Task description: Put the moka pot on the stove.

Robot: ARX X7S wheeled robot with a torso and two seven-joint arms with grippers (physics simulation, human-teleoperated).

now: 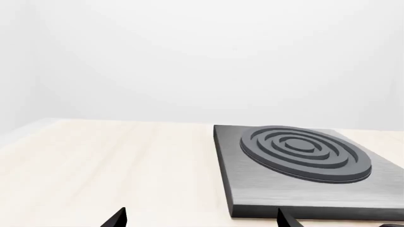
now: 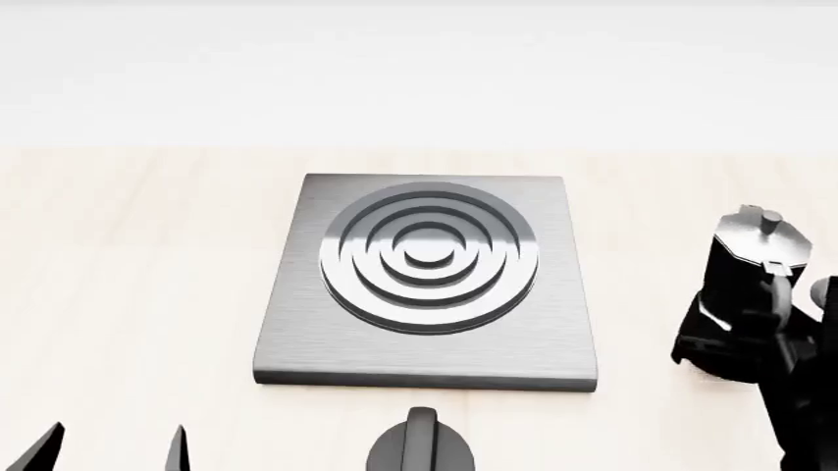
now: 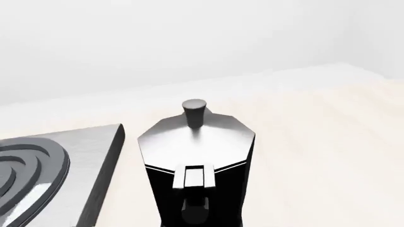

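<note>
Right tool (image 2: 802,392) running off the head view's right edge, jaws not readable. Moka pot (image 3: 197,165) base getting cropped in right wrist view. Left tool (image 2: 112,449) showing only finger tips at frame bottom. Black knob (image 2: 422,446) getting cut by the bottom edge.

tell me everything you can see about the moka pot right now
The moka pot is small, glossy black and faceted, with a silvery octagonal lid, a knob on top and a hinged black handle. It stands upright on the pale wooden table, to the right of the stove, not on it. The right arm is close beside it.
</note>
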